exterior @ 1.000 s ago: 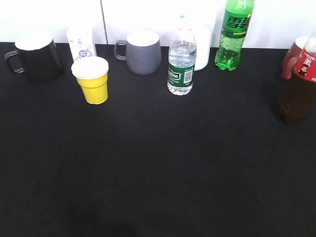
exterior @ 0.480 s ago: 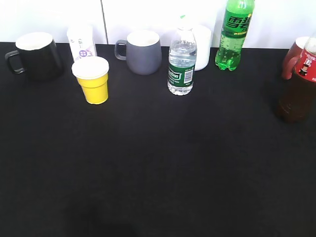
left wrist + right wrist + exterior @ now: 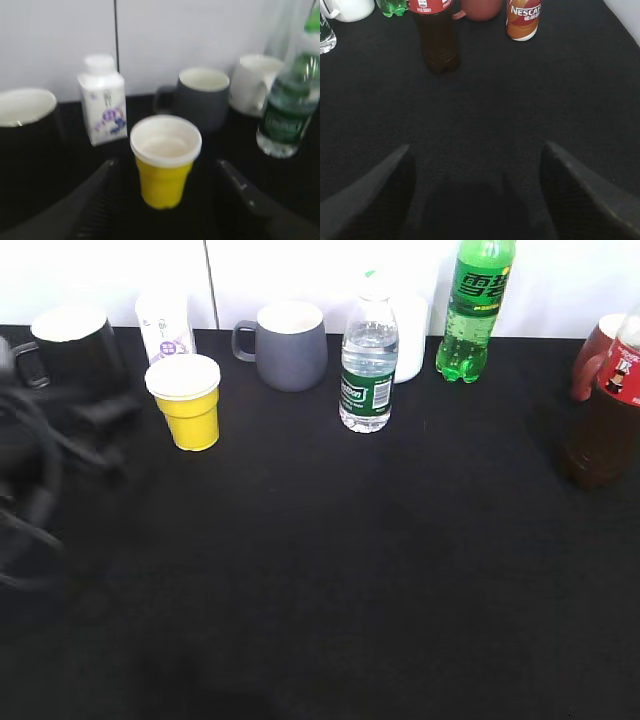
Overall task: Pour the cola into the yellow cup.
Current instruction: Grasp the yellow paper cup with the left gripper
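While its two dark fingers stand spread wide apart, the left end effector [image 3: 165, 200] sits low at the near left of the counter [image 3: 330, 570], with the yellow cup [image 3: 165, 160] still ahead of the open fingers; in the exterior view that arm is only a dark blur at the left edge. Matte black cloth covers the counter, and a plain white wall with one thin vertical seam backs it. The yellow cup is a small tapered shape, white at the rim and inside, standing upright. Just beyond it stand a white carton [image 3: 103, 105] with purple print, a black mug [image 3: 25, 135] to the left and a grey mug [image 3: 202, 97] to the right. The right end effector [image 3: 475, 195] hangs above bare cloth with its fingers likewise parted, gripping nothing. Far ahead of it the cola [image 3: 436, 35], a clear ribbed bottle of dark liquid with a red label, stands upright at the far right, well apart from the yellow cup.
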